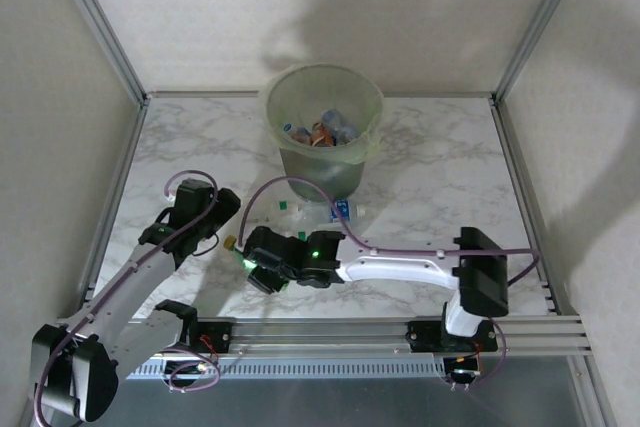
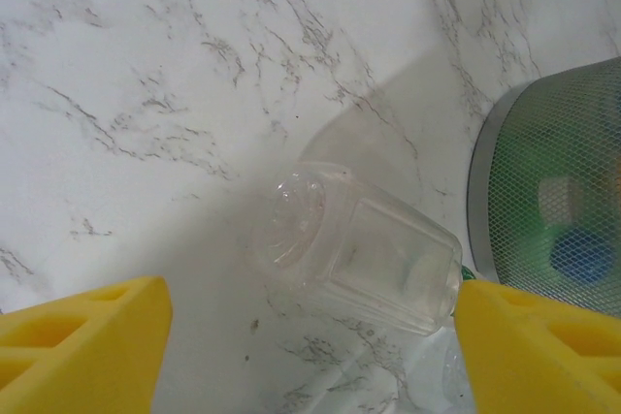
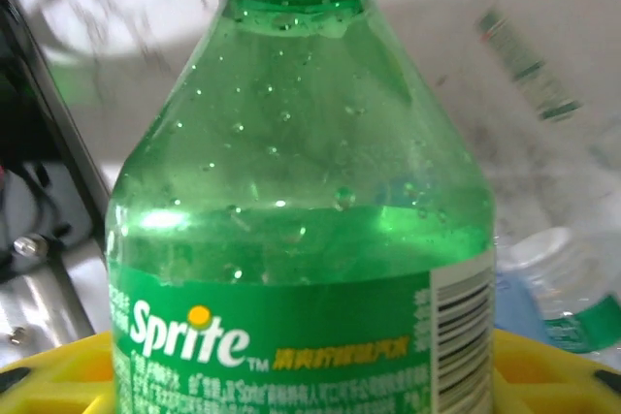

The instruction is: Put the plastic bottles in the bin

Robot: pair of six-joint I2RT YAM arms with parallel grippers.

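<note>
Firmly, the right claw (image 3: 306, 366) grips a green Sprite bottle (image 3: 291, 191); the left claw (image 2: 310, 288) gapes wide over a clear bottle (image 2: 359, 249) lying on the table (image 2: 146, 65) beside the bin (image 1: 300, 162), which holds several more bottles (image 1: 325, 129)

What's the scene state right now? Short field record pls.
bin: upright at the back of the table
bottles in bin: several
loose bottles: a few lying on the table just in front of the bin
left gripper: open, above a clear bottle lying on its side
right gripper: closed on a green Sprite bottle, cap end pointing away from the camera
</note>
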